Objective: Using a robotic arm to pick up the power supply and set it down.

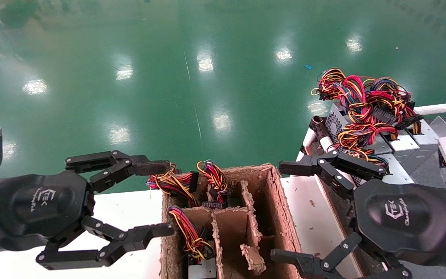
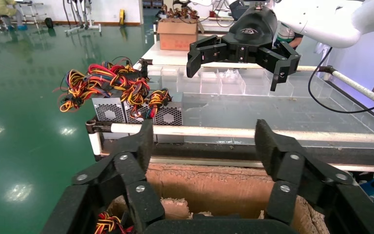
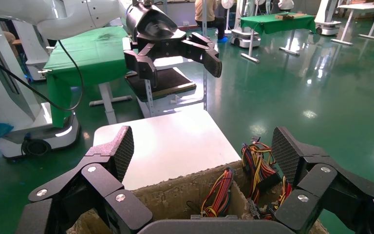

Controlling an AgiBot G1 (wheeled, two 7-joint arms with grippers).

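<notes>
A silver power supply (image 1: 201, 269) stands in the front-left cell of a worn cardboard box (image 1: 281, 201), with red, yellow and black wires (image 1: 190, 232) spilling over the dividers. More power supplies (image 1: 337, 122) with a tangled wire bundle (image 1: 362, 100) sit on the rack at the right; the left wrist view shows their fan grilles (image 2: 109, 113). My left gripper (image 1: 167, 198) hangs open at the box's left wall. My right gripper (image 1: 279, 211) hangs open at its right wall. Both are empty. Each wrist view looks across the box (image 2: 209, 185) (image 3: 175, 192) at the other gripper (image 2: 234, 73) (image 3: 179, 70).
The box rests on a white table (image 1: 122, 205). A white rail (image 2: 272, 132) edges the rack beside it, with clear plastic bins (image 2: 224, 83) behind. Green floor (image 1: 192, 77) lies beyond. Another cardboard box (image 2: 177, 34) stands on a far table.
</notes>
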